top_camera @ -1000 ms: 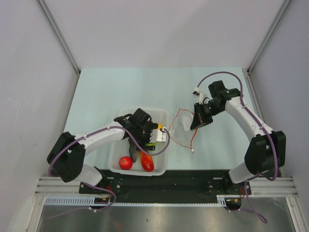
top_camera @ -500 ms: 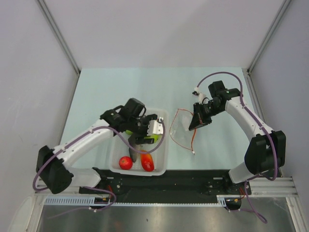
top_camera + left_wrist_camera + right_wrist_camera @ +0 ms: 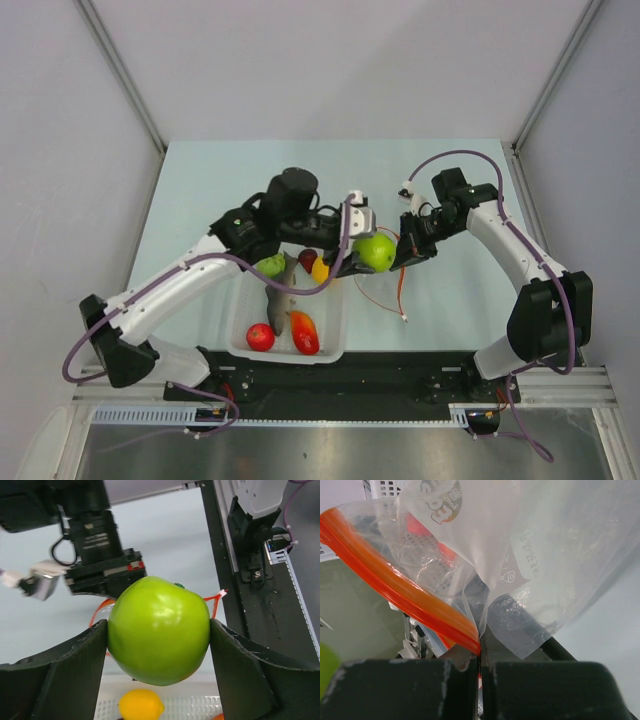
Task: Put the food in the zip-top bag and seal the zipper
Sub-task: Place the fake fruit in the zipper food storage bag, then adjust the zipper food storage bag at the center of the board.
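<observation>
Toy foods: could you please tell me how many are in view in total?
7: a green apple in the left end effector; in the basket, a green piece, dark red piece, yellow fruit, grey fish, red fruit and orange pepper. The arm may hide others.

Beside green fruit (image 3: 376, 252), right end effector (image 3: 401, 260) and bag (image 3: 545, 540) block; far table (image 3: 300, 170) open.

A pale green table (image 3: 250, 170) was enclosed on three sides by plain grey-white walls (image 3: 330, 60); a metal rail (image 3: 590, 382) was fixed along its near edge.
</observation>
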You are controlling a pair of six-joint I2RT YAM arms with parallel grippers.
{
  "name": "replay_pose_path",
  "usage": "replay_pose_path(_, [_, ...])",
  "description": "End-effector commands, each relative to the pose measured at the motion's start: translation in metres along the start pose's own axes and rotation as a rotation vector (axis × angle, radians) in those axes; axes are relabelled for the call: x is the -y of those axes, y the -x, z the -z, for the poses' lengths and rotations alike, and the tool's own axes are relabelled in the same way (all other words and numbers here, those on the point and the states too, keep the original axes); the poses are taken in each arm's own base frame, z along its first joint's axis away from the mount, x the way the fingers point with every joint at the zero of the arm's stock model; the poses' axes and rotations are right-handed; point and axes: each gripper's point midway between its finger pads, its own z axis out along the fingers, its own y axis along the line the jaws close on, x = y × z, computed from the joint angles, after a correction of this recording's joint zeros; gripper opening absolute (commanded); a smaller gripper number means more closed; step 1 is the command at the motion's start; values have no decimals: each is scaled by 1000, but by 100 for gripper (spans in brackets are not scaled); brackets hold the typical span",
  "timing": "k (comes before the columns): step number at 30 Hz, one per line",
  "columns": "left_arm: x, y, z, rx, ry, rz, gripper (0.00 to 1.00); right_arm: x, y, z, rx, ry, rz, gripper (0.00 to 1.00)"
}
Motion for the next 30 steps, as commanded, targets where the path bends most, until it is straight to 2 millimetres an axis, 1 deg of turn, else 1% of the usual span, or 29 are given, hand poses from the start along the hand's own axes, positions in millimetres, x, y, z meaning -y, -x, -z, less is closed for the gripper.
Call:
replay_pose_path(1, [12, -20, -31, -22, -44, 49, 52, -13, -2, 8, 17, 35, 5, 0])
replay_pose_path(2, [11, -27, -36, -38, -41, 60, 54, -13, -2, 8, 18, 38, 5, 0])
replay_pose_path(3, [6, -40, -43, -76, -27, 73, 59, -13, -3, 8, 13, 43, 5, 0])
replay_pose_path(5, [2, -53, -47, -116, -13, 84, 66, -13, -4, 8, 6, 52, -3, 0])
replay_pose_path(6, [-3, -57, -47, -131, 12, 84, 75, -13, -4, 9, 7, 55, -1, 0])
replay_pose_path(8, [-5, -59, -44, -133, 37, 83, 84, -13, -4, 10, 9, 58, -6, 0])
replay_pose_path(9, [-6, -58, -41, -132, 46, 82, 91, -12, -4, 11, 8, 59, -9, 0])
replay_pose_path(11, [0, -57, -32, -122, 44, 60, 96, -11, -5, 10, 6, 65, -12, 0])
replay_pose_path(12, [3, -57, -29, -120, 31, 22, 100, -11, -4, 11, 6, 68, -16, 0])
replay_pose_path(13, [10, -61, -26, -121, 7, 9, 100, -11, -5, 11, 6, 72, -15, 0])
replay_pose_path(14, [14, -55, -19, -105, 8, -19, 100, -12, -5, 10, 3, 82, -18, 0])
replay_pose_path(16, [19, -58, -14, -103, -8, -76, 100, -12, -5, 11, 2, 90, -24, 0])
replay_pose_path(17, [26, -58, -10, -104, -33, -97, 100, -13, -5, 11, -3, 99, -29, 0])
replay_pose_path(18, [28, -60, -9, -109, -53, -158, 100, -13, -5, 11, -1, 102, -28, 0])
replay_pose_path(19, [35, -68, -8, -134, -79, -177, 99, -13, -5, 10, -3, 103, -34, 0])
replay_pose_path(20, [40, -70, -8, -144, -98, -211, 98, -14, -5, 10, -5, 110, -33, 0])
replay_pose_path(21, [42, -73, -9, -155, -112, -276, 96, -14, -5, 10, -4, 111, -34, 0])
replay_pose_path(22, [46, -81, -11, -173, -126, -304, 95, -14, -5, 10, -5, 112, -35, 0])
replay_pose_path(23, [52, -83, -16, -191, -137, -348, 94, -14, -5, 10, -4, 116, -34, 0])
replay_pose_path(24, [54, -86, -19, -198, -155, -412, 90, -15, -5, 11, -4, 117, -34, 0])
replay_pose_path(25, [59, -93, -23, -217, -171, -440, 89, -14, -5, 11, -4, 117, -35, 0])
replay_pose_path(26, [68, -94, -28, -221, -199, -471, 87, -14, -6, 11, -5, 117, -37, 0])
replay_pose_path(27, [69, -96, -31, -231, -208, -513, 84, -14, -5, 11, -4, 117, -36, 0])
replay_pose_path(28, [72, -103, -37, -247, -230, -518, 83, -15, -5, 12, -3, 116, -37, 0])
replay_pose_path(29, [76, -104, -41, -249, -242, -529, 83, -15, -5, 12, -1, 116, -38, 0])
replay_pose_path(30, [74, -109, -45, -268, -239, -537, 82, -15, -5, 13, 1, 117, -38, 0])
